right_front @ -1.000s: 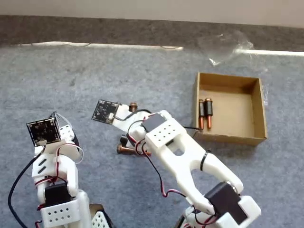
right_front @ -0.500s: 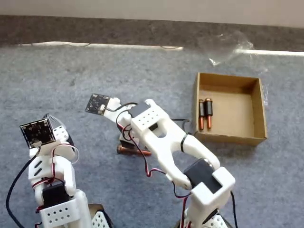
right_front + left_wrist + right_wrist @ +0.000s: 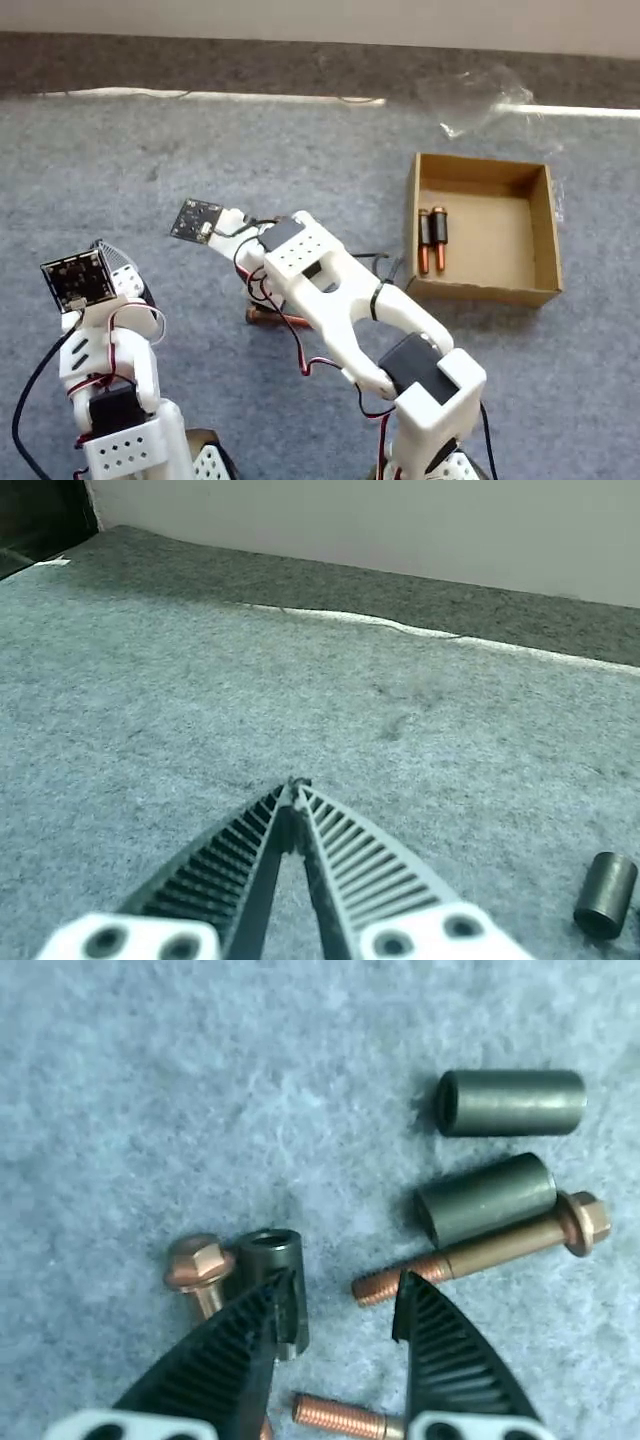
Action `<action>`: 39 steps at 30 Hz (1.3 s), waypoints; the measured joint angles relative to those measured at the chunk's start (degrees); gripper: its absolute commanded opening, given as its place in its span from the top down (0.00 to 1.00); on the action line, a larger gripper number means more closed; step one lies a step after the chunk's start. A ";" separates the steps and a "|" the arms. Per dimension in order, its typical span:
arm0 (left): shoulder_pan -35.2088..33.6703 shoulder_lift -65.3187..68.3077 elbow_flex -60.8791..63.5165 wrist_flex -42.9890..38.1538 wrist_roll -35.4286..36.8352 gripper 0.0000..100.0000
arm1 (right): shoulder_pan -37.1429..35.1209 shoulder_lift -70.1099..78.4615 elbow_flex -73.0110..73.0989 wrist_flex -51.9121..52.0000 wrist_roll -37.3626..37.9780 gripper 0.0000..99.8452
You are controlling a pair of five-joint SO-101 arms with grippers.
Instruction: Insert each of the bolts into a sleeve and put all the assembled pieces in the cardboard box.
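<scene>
Jaws of the right gripper (image 3: 345, 1295) are spread: one finger sits just by a lying sleeve (image 3: 272, 1260), the other by the threaded tip of a lying bolt (image 3: 480, 1245). A second sleeve (image 3: 487, 1198) lies along that bolt, and a third sleeve (image 3: 512, 1102) lies beyond it. The left gripper (image 3: 295, 792) has its jaws pressed together. The box (image 3: 480, 290), well apart from both, holds two assembled pieces (image 3: 431, 240).
</scene>
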 measured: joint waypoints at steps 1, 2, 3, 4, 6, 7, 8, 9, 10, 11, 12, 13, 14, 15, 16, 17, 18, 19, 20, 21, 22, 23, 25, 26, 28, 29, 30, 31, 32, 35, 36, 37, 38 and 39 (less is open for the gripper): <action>0.00 0.00 0.00 0.00 0.00 0.99 | 0.00 0.00 0.00 0.00 -0.26 0.86; 0.00 0.00 0.00 0.00 0.00 0.99 | -0.09 0.00 0.00 0.00 -0.35 0.86; 0.00 0.00 0.00 0.00 0.00 0.99 | -0.09 0.00 0.00 0.00 -0.35 0.86; 0.00 0.00 0.00 0.00 0.00 0.99 | -0.09 0.00 0.00 0.00 -0.53 0.86; 0.00 0.00 0.00 0.00 0.00 0.99 | -0.09 0.00 0.00 0.00 -0.53 0.86; 0.00 0.00 0.00 0.00 0.00 0.99 | -0.09 0.00 0.00 0.00 -0.53 0.86; 0.00 0.00 0.00 0.00 0.00 0.99 | -0.09 0.00 0.00 0.00 -0.53 0.86; 0.00 0.00 0.00 0.00 0.00 0.99 | -0.09 0.00 0.00 0.00 -0.53 0.86; 0.00 0.00 0.00 0.00 0.00 0.99 | -0.09 0.00 0.00 0.00 -0.53 0.86; 0.00 0.00 0.00 0.00 0.00 0.99 | -0.09 0.00 0.00 0.00 -0.53 0.86; 0.00 0.00 0.00 0.00 0.00 0.99 | -0.09 0.00 0.00 0.00 -0.53 0.86; 0.00 0.00 0.00 0.00 0.00 0.99 | -0.09 0.00 0.00 0.00 -0.53 0.86; 0.00 0.00 0.00 0.00 0.00 0.99 | -0.09 0.00 0.00 0.00 -0.53 0.86; 0.00 0.00 0.00 0.00 0.00 0.99 | -0.09 0.00 0.00 0.00 -0.53 0.86; 0.00 0.00 0.00 0.00 0.00 0.99 | -0.09 0.00 0.00 0.00 -0.53 0.86; 0.00 0.00 0.00 0.00 0.00 0.99 | -0.09 0.00 0.00 0.00 -0.53 0.86; 0.00 0.00 0.00 0.00 0.00 0.99 | -0.09 0.00 0.00 0.00 -0.53 0.86; 0.00 0.00 0.00 0.00 0.00 0.99 | -0.09 0.00 0.00 0.00 -0.53 0.86; 0.00 0.00 0.00 0.00 0.00 0.99 | -0.09 0.00 0.00 0.00 -0.53 0.86; 0.00 0.00 0.00 0.00 0.00 0.99 | -0.09 0.00 0.00 0.00 -0.53 0.86; 0.00 0.00 0.00 0.00 0.00 0.99 | -0.09 0.00 0.00 0.18 -0.53 0.86; 0.00 0.00 0.00 0.00 0.00 0.99 | -0.09 0.00 0.00 0.26 -0.53 0.86; 0.00 0.00 0.00 0.00 0.00 0.99 | -0.09 -0.09 0.00 0.26 -0.53 0.86; 0.00 0.00 0.00 0.00 0.00 0.99 | -0.09 -0.53 0.00 0.35 -0.70 0.86; 0.00 0.00 0.00 0.00 0.00 0.99 | -0.09 -2.20 0.00 0.79 -0.70 0.86; 0.00 0.00 0.00 0.00 0.00 0.99 | -0.09 -3.52 0.09 1.05 -0.70 0.86; 0.00 0.00 0.00 0.00 0.00 0.99 | -0.09 -4.92 0.62 1.14 -0.70 0.86; 0.00 0.00 0.00 0.00 0.00 0.99 | -0.26 -6.42 1.41 1.14 -0.70 0.86; 0.00 0.00 0.00 0.00 0.00 0.99 | -0.70 -7.74 2.55 1.14 -0.70 0.86; 0.00 0.00 0.00 0.00 0.00 0.99 | -2.64 -10.37 5.80 1.23 -0.70 0.86; 0.00 0.00 0.00 0.00 0.00 0.99 | -3.16 -10.64 6.33 1.23 -0.70 0.86; 0.00 0.00 0.00 0.00 0.00 0.99 | -3.52 -10.73 6.77 1.32 -0.70 0.86; 0.00 0.00 0.00 0.00 0.00 0.99 | -3.69 -10.73 6.86 1.41 -0.70 0.86; 0.00 0.00 0.00 0.00 0.00 0.99 | -3.69 -10.73 6.95 1.41 -0.70 0.86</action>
